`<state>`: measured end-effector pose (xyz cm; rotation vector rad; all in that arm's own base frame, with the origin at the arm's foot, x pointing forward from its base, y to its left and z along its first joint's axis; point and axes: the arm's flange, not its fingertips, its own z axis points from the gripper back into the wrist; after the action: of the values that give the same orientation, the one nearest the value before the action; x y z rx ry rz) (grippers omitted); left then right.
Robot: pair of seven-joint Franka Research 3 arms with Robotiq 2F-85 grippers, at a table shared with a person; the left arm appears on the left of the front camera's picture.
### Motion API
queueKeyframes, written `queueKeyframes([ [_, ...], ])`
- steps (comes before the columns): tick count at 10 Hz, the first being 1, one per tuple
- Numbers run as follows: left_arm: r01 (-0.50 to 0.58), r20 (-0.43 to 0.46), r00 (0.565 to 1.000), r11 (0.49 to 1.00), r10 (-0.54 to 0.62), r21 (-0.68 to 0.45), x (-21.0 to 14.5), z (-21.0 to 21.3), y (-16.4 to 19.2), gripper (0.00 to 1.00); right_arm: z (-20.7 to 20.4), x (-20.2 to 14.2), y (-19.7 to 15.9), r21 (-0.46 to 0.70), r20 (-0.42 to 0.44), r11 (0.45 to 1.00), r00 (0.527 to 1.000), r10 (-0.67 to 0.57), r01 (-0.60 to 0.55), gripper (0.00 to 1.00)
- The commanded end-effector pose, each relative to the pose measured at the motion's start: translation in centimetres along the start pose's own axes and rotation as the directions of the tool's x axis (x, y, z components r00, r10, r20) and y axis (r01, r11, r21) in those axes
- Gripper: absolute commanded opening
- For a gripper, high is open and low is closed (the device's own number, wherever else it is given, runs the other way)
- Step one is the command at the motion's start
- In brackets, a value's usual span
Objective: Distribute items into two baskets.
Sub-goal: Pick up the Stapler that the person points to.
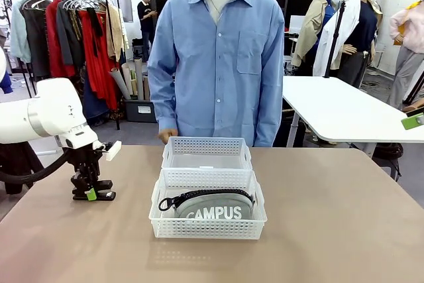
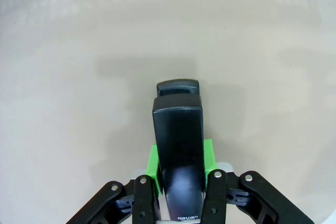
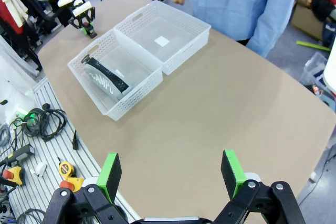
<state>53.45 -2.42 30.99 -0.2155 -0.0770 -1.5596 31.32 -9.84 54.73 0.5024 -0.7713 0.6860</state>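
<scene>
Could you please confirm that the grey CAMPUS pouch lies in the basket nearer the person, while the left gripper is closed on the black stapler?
Not quite: the pouch lies in the basket nearer the robot, as the front view shows; the basket nearer the person holds no pouch. The left gripper is indeed closed on the stapler.
</scene>
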Motion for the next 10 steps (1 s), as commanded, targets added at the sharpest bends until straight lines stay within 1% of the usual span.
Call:
queueKeyframes([
  [1, -0.006, 0.004, 1.000, 1.000, 0.006, -0.021, -0.5, -0.4, -0.1, 0.03, 0.0, 0.1, -0.1, 0.011, 0.018, 1.000, 1.000, 0.008, -0.008, 1.00],
  [2, -0.033, 0.015, 0.999, 0.999, 0.033, -0.004, -0.2, 1.3, 0.3, 0.03, 0.0, 0.1, -0.1, 0.011, 0.018, 1.000, 1.000, 0.008, -0.008, 1.00],
  [3, -0.079, 0.015, 0.997, 0.997, 0.079, 0.017, 0.0, 4.1, 1.0, 0.03, 0.0, 0.1, -0.1, 0.011, 0.018, 1.000, 1.000, 0.008, -0.008, 1.00],
  [4, -0.140, -0.042, 0.989, 0.990, 0.140, -0.013, -0.1, 7.3, 1.4, 0.03, 0.0, 0.1, -0.1, 0.011, 0.018, 1.000, 1.000, 0.008, -0.008, 1.00],
  [6, -0.144, -0.023, 0.989, 0.987, 0.146, 0.070, 0.2, 11.6, 1.0, 0.03, 0.0, 0.1, -0.1, 0.011, 0.018, 1.000, 1.000, 0.008, -0.008, 1.00],
  [9, -0.130, 0.039, 0.991, 0.985, 0.127, 0.116, 1.6, 17.9, -2.6, 0.03, 0.0, 0.1, -0.1, 0.011, 0.018, 1.000, 1.000, 0.008, -0.008, 1.00],
  [10, -0.119, 0.041, 0.993, 0.980, 0.113, 0.161, 1.8, 19.5, -4.0, 0.03, 0.0, 0.1, -0.1, 0.011, 0.018, 1.000, 1.000, 0.008, -0.008, 1.00],
])
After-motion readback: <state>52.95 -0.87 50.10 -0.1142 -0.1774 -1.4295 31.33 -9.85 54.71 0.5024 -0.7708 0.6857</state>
